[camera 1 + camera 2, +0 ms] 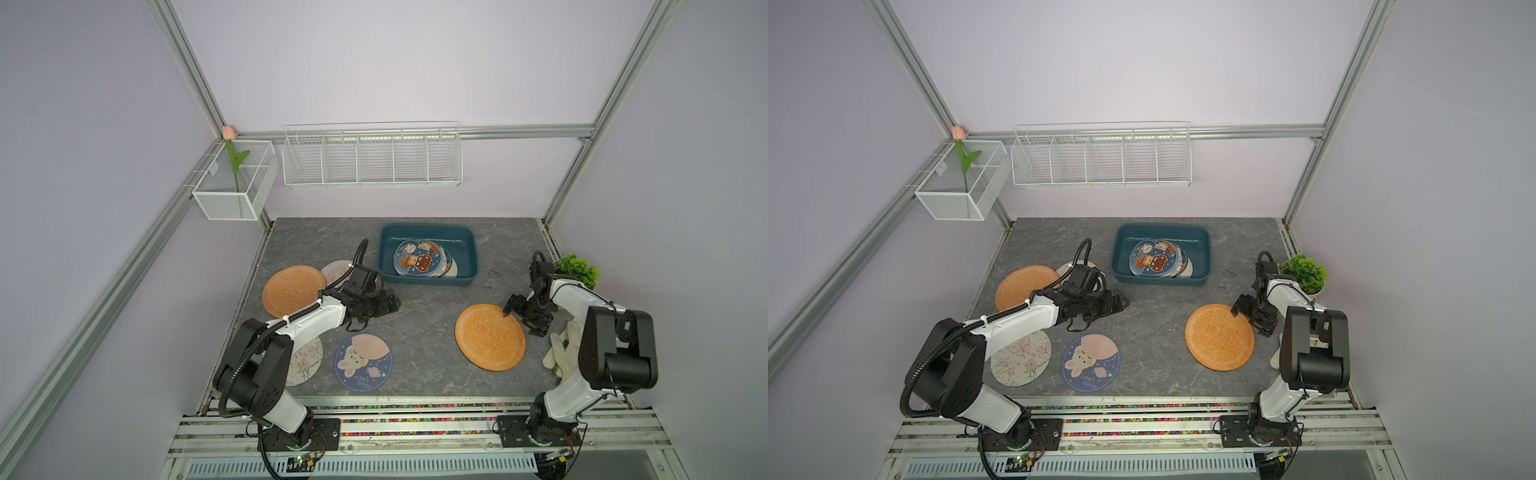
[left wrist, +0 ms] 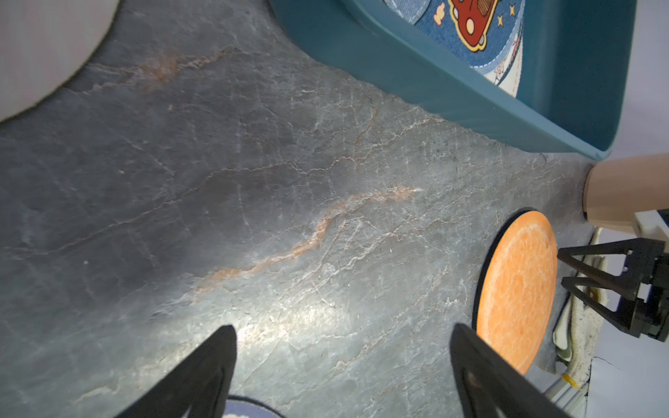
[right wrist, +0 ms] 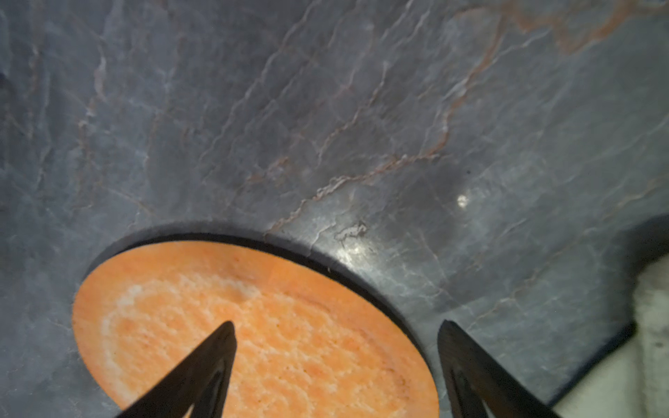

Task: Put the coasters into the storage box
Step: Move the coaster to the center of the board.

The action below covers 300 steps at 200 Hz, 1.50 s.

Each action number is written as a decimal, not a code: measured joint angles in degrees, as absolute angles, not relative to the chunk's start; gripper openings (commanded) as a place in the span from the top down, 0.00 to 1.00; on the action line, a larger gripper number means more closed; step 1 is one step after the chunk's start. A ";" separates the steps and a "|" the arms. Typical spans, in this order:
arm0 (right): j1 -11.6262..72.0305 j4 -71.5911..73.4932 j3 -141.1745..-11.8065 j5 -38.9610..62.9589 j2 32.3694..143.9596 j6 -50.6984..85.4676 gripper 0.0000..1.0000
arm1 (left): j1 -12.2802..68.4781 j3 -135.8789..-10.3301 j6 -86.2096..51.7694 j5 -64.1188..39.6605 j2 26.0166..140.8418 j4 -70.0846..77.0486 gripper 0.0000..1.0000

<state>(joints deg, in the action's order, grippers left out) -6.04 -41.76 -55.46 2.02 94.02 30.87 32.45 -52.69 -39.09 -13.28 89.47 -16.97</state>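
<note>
Right gripper [image 3: 336,324] stands wide over the orange coaster [image 3: 173,325] near the desk's [image 1: 424,316] right edge; left gripper [image 2: 342,329] wide, empty, near the box [image 2: 398,72]

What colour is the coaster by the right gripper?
The coaster is orange; the right wrist view shows it best.

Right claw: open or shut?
Open. The right claw has its fingers wide apart, one over the orange coaster, one over the table.

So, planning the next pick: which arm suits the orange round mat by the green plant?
Right: the right gripper, open, straddles that orange mat's rim; the left gripper hangs open over bare table.
</note>
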 measured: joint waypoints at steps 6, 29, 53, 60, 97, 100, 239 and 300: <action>-6.20 -41.52 -55.05 2.24 94.02 31.18 0.11 | 32.53 -52.71 -39.20 -13.26 89.49 -16.97 0.08; -7.22 -40.69 -53.67 3.31 93.73 32.45 0.11 | 32.60 -52.73 -39.44 -13.06 89.49 -16.97 0.08; -7.70 -39.92 -53.06 4.45 93.10 33.67 0.11 | 32.64 -52.73 -39.64 -12.91 89.49 -16.97 0.08; -7.73 -39.70 -52.82 4.86 92.82 34.09 0.11 | 32.64 -52.73 -39.81 -12.88 89.49 -16.97 0.08; -5.04 -39.11 -50.65 7.18 90.76 36.69 0.11 | 32.69 -52.82 -39.88 -12.88 89.49 -16.95 0.08; -4.64 -39.11 -50.52 7.29 90.61 36.95 0.11 | 32.71 -52.84 -39.90 -12.88 89.52 -16.93 0.08; 20.86 -36.77 -59.59 10.55 98.78 45.60 0.11 | 36.07 -52.77 -41.15 -11.88 90.17 -14.81 0.08; 23.53 -37.12 -64.73 13.32 102.52 39.40 0.11 | 38.06 -52.77 -40.75 -11.09 95.46 -14.48 0.10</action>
